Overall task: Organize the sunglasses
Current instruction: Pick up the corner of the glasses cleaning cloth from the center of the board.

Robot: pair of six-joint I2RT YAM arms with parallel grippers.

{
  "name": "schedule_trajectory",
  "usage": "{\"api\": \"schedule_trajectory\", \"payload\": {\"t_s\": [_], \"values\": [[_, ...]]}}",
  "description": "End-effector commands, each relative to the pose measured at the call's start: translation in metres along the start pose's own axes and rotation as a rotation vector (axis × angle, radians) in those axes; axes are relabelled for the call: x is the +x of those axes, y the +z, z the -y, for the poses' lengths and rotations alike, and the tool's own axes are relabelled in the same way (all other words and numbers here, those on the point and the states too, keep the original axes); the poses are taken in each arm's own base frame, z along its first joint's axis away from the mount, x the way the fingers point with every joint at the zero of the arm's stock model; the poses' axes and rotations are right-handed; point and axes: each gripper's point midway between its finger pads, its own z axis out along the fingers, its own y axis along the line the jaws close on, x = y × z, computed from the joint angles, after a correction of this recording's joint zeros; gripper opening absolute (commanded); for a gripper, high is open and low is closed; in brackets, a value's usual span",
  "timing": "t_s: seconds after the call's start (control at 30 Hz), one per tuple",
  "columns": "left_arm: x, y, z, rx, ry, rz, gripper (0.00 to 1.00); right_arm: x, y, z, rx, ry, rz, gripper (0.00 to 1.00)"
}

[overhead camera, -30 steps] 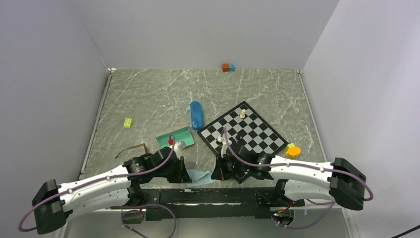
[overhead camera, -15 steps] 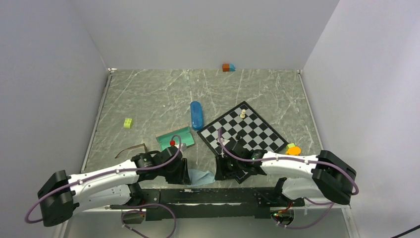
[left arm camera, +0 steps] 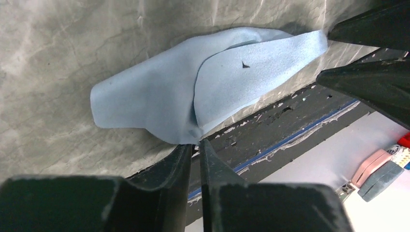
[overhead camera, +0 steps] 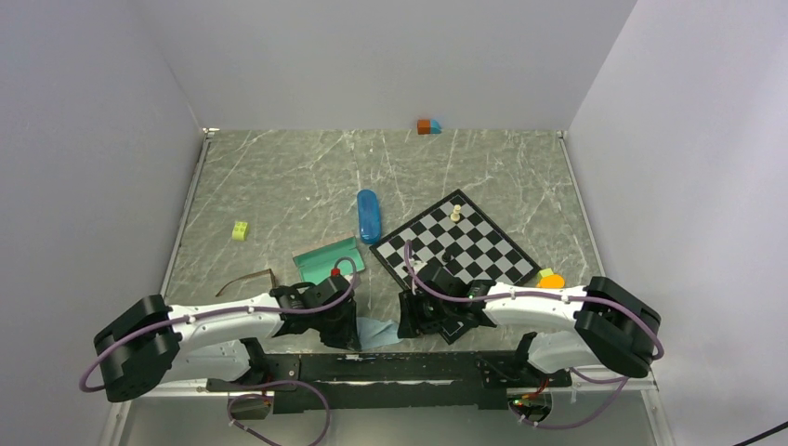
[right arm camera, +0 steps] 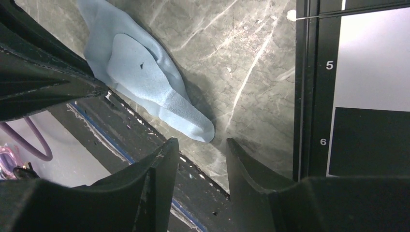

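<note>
The brown-framed sunglasses (overhead camera: 247,279) lie on the table beyond my left arm; only a thin curved part shows. The purple pair is out of view. A folded light-blue cloth (overhead camera: 375,332) lies at the table's near edge between both grippers. My left gripper (overhead camera: 346,330) is shut on the cloth's edge; in the left wrist view the gripper (left arm camera: 196,142) pinches the cloth (left arm camera: 159,101) at its fingertips. My right gripper (overhead camera: 409,323) is open; in the right wrist view the gripper (right arm camera: 200,142) stands just short of the cloth's (right arm camera: 145,82) corner.
A blue capsule case (overhead camera: 369,216) lies mid-table. A chessboard (overhead camera: 483,251) with two pieces sits on the right, partly under my right arm. A teal board (overhead camera: 325,258), a green brick (overhead camera: 241,230), an orange piece (overhead camera: 552,281) and far blocks (overhead camera: 428,126) are around.
Both arms have come down toward the table, elbows folding inward. Both grippers have closed in on the light-blue cloth from either side.
</note>
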Motion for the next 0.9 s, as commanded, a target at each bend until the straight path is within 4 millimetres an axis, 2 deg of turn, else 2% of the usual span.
{"api": "schedule_trajectory", "payload": {"t_s": [0.0,0.03,0.07,0.33,0.6,0.7,0.8,0.83,0.87], "values": [[-0.003,0.002,0.009,0.030,-0.003,0.005,0.10,0.002,0.004,0.000,-0.011,0.006,0.002,0.46],[-0.003,0.001,0.009,0.027,-0.004,0.008,0.02,0.003,0.005,0.000,-0.014,0.006,-0.003,0.46],[-0.004,0.000,0.009,0.027,-0.002,0.011,0.00,0.004,0.005,0.000,-0.015,0.008,-0.007,0.46],[-0.004,-0.014,0.022,0.123,0.007,0.046,0.00,0.007,0.004,0.000,-0.019,0.006,-0.017,0.46],[-0.010,-0.031,0.038,0.209,0.036,0.096,0.00,0.000,0.015,-0.010,-0.021,-0.010,-0.020,0.44],[-0.012,-0.034,0.040,0.214,0.038,0.109,0.00,0.000,0.017,-0.010,0.010,-0.015,-0.034,0.40],[-0.013,-0.035,0.040,0.215,0.031,0.115,0.00,0.003,0.012,0.004,0.119,0.000,-0.042,0.37],[-0.013,-0.035,0.040,0.215,0.029,0.117,0.00,0.001,0.010,0.009,0.158,0.005,-0.030,0.34],[-0.013,-0.035,0.039,0.213,0.027,0.120,0.00,0.000,0.007,0.013,0.186,0.007,-0.019,0.26]]}}
